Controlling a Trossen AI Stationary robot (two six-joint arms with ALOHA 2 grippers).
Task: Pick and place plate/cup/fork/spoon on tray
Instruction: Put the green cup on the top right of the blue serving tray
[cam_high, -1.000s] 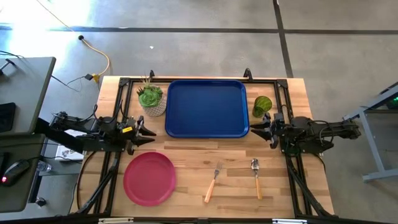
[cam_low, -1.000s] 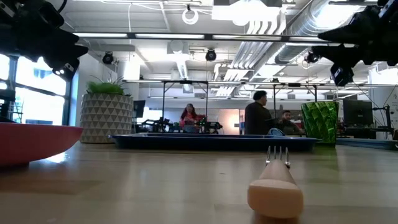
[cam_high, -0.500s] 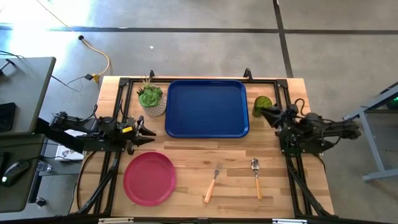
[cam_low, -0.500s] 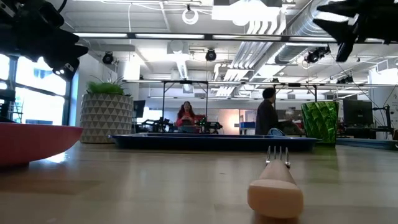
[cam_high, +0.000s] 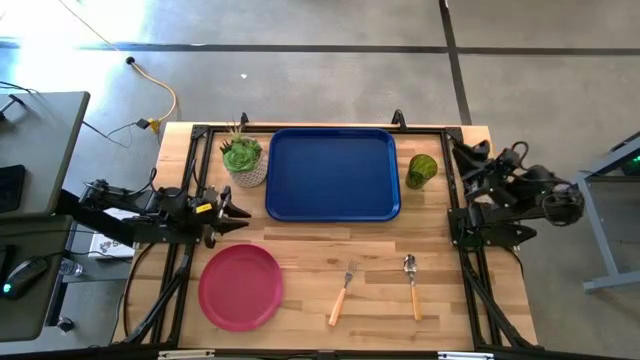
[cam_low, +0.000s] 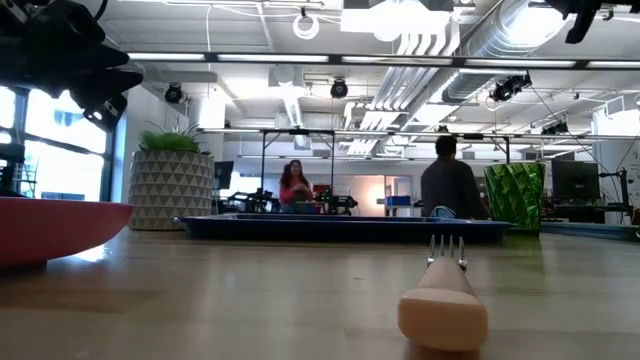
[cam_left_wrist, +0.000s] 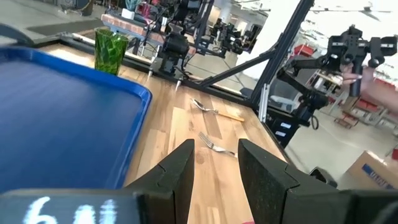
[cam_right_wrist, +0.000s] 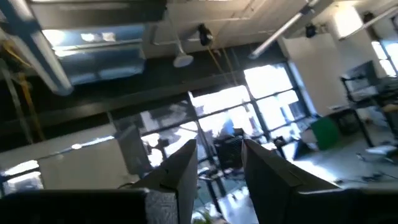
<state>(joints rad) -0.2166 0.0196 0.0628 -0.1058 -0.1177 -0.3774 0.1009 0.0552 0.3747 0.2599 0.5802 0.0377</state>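
Observation:
The dark blue tray (cam_high: 333, 173) lies at the table's far middle. The green cup (cam_high: 421, 170) stands upright right of it. The pink-red plate (cam_high: 240, 286) lies near the front left. The fork (cam_high: 343, 292) and the spoon (cam_high: 412, 285) lie flat near the front, right of the plate. My left gripper (cam_high: 243, 213) is open and empty, level over the table left of the tray; its wrist view (cam_left_wrist: 216, 144) looks across the tray (cam_left_wrist: 62, 118) to the cup (cam_left_wrist: 111, 51). My right gripper (cam_high: 460, 152) is open and empty, raised at the far right and tipped upward; its wrist view (cam_right_wrist: 218, 144) shows the ceiling and windows.
A white pot with a green succulent (cam_high: 243, 160) stands at the tray's far left corner. Black frame rails run along the table's left and right edges. People show in the room behind the table in the low view (cam_low: 450, 185).
My right gripper has swung away from the tray's right edge toward the table's far right corner, has risen and has tipped upward, past the cup, which stands where it was. Nothing on the table has moved.

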